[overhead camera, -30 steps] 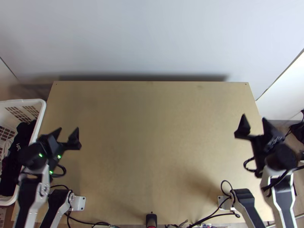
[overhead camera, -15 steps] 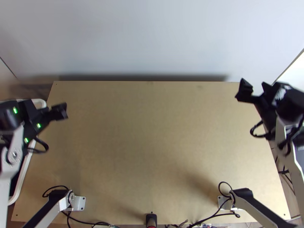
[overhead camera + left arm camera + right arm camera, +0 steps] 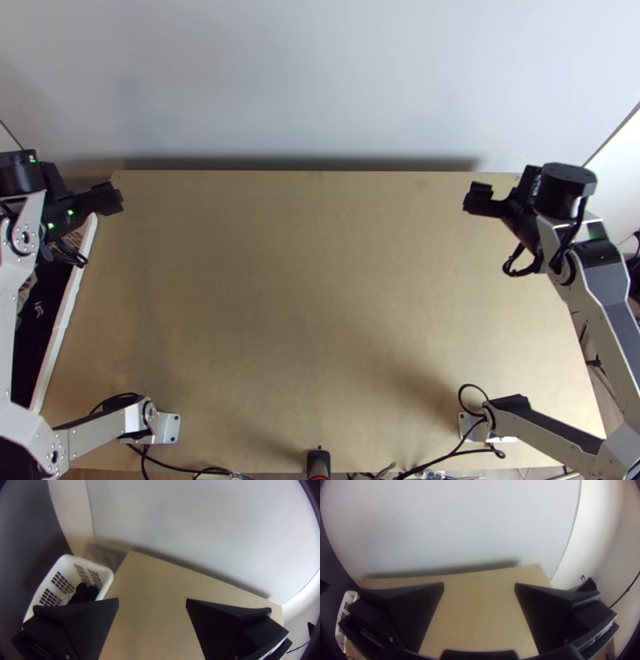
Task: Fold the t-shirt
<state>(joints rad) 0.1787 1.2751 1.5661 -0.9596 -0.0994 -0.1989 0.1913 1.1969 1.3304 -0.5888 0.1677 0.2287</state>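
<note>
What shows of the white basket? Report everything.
The white basket looks like plastic: smooth rim, rounded corners, walls with grids of rectangular holes. It stands upright, open-topped, beside the table's left edge in the top view; contact is unclear. Bunched dark cloth and something whitish lie inside. The left arm passes above it.

Two jointed robot arms, pale with black joints. The left arm [image 3: 24, 424] has white links, round joint plates [image 3: 24, 238] ringed with small screws, and tiny green lights [image 3: 70, 213] on black housing. The right arm [image 3: 604, 320] has silver-grey links, dark panels and a round black drum [image 3: 566, 188]. Black cables [image 3: 520, 270] loop near both wrists. The left pincer [image 3: 78, 186] and right pincer [image 3: 502, 190] are black, with wide, wedge-shaped fingers [image 3: 88, 620].
</note>
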